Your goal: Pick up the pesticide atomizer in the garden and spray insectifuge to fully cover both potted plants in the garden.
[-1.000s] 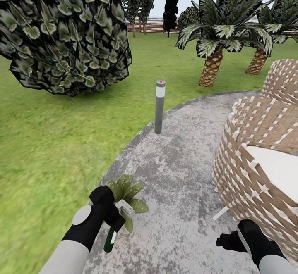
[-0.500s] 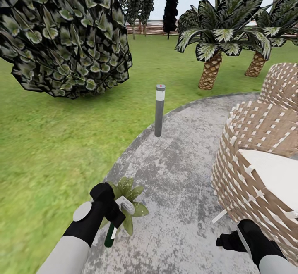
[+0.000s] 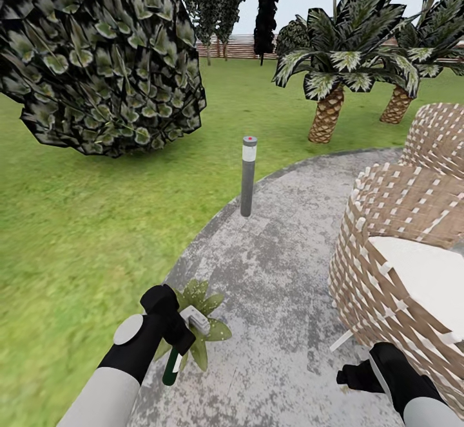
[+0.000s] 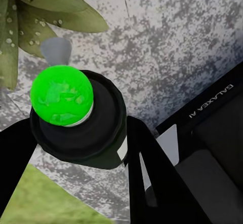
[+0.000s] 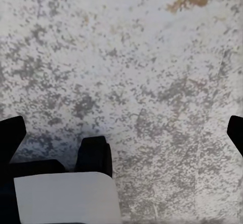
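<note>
In the head view my left gripper [image 3: 179, 340] is shut on the pesticide atomizer [image 3: 170, 370], a slim dark green bottle with a small white label, hanging low over the patio edge. One potted plant [image 3: 205, 319], a low rosette of pointed green leaves, sits right behind and beside that hand. The left wrist view shows the atomizer's bright green top [image 4: 62, 95] between black fingers [image 4: 152, 178], with wet-speckled leaves of the potted plant [image 4: 48, 8] just beyond. My right gripper [image 3: 351, 377] is low at the right, open over bare paving [image 5: 123, 133].
The grey mottled patio [image 3: 277, 266] curves away into green lawn [image 3: 77, 221]. A woven wicker chair [image 3: 399, 221] with a white cushion stands close on the right. A grey bollard light [image 3: 248, 176] marks the patio edge. A big dark bush [image 3: 96, 53], palms [image 3: 328, 114] and fence [image 3: 235, 46] lie beyond.
The whole head view has shifted slightly, so the camera moved: bollard, chair and potted plant sit a little lower in the picture. Both arms keep their places, the left still holding the atomizer.
</note>
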